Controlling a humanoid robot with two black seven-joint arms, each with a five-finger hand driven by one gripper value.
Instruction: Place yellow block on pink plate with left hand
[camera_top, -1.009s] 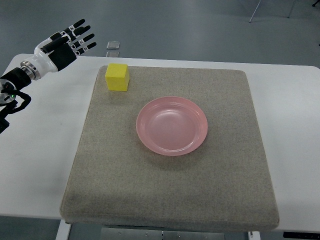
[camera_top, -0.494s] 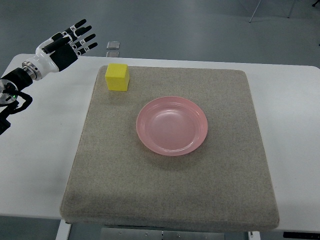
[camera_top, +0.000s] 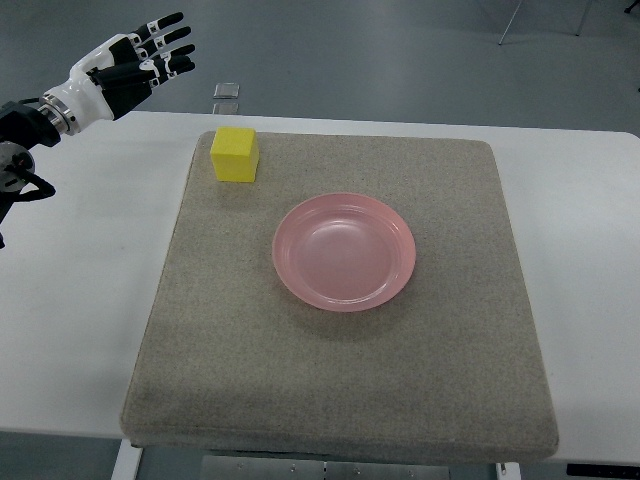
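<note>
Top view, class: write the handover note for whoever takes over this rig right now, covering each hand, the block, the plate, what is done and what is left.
Left hand: open, holding nothing, raised beyond the table's far left edge, apart from the block.
Right hand: not in view.
Yellow block: on the grey mat, far left corner.
Pink plate: mid-mat, with nothing on it.
Done: nothing; the block is not grasped.
Left: reach, grasp the block, carry it to the plate, release.

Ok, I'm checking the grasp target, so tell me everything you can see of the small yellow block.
The small yellow block is a plain bright cube, foam-like or plastic by its matte look, unmarked. It sits flat and upright at the far left corner of the grey felt mat, apart from the round pink plate. Nothing else touches it; the open left hand hovers up-left of it.
</note>
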